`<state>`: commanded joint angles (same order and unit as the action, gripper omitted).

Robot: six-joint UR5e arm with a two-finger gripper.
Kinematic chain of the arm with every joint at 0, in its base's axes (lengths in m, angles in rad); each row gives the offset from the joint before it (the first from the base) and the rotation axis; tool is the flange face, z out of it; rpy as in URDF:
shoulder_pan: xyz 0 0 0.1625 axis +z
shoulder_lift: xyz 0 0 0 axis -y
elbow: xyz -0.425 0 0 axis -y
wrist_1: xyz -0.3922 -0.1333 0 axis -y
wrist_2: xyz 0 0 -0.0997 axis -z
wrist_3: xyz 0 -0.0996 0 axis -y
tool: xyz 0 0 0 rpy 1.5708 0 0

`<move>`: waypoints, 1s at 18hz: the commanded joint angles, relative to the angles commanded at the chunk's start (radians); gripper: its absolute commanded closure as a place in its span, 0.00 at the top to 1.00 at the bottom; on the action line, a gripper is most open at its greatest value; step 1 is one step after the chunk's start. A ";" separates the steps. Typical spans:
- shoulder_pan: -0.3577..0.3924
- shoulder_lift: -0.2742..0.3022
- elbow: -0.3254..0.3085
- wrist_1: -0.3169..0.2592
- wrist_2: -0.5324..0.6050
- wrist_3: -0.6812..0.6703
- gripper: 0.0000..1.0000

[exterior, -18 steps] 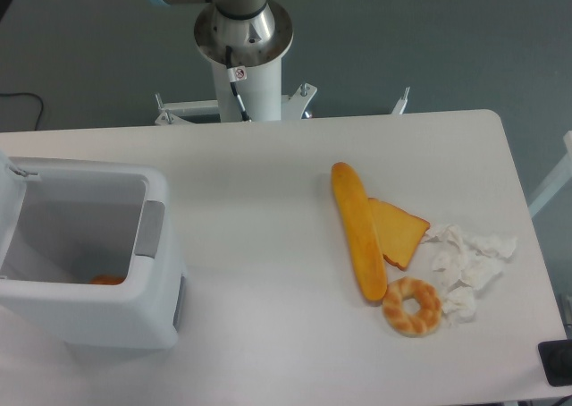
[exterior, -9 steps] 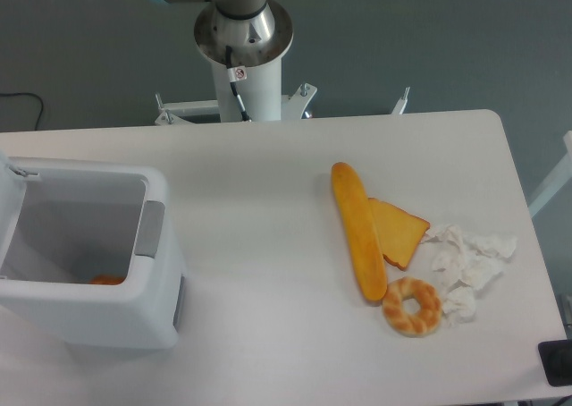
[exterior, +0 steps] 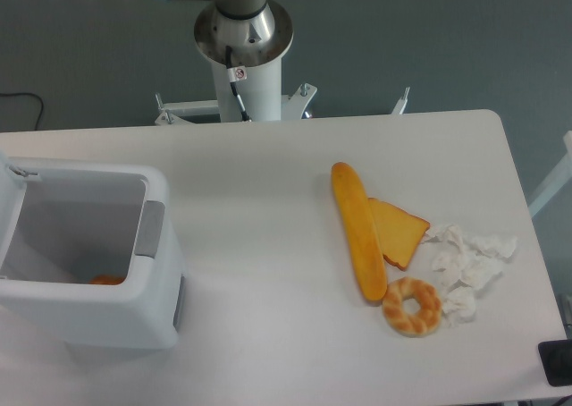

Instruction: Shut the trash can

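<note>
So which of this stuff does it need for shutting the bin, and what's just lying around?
For the job: trash can, standing open, with its lid swung up at the left edge.

Just lying about: baguette, toast slice, bagel, crumpled tissue.

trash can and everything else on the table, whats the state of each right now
trash can: open, small orange item inside
lid: swung up at the bin's left edge
grey latch tab: unlatched, on the right rim
baguette: lying flat, one edge over the toast slice
toast slice: flat, partly under the baguette
bagel: flat, whole
crumpled tissue: loose
claw: out of view
</note>
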<state>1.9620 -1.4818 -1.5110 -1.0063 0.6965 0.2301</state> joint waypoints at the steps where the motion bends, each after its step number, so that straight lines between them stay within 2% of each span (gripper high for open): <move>1: -0.003 -0.009 0.002 -0.002 -0.002 -0.002 1.00; 15: -0.032 -0.095 0.014 0.002 -0.003 0.002 1.00; 18: -0.040 -0.123 0.023 0.024 -0.003 0.003 1.00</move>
<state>1.9221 -1.6045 -1.4880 -0.9818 0.6934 0.2332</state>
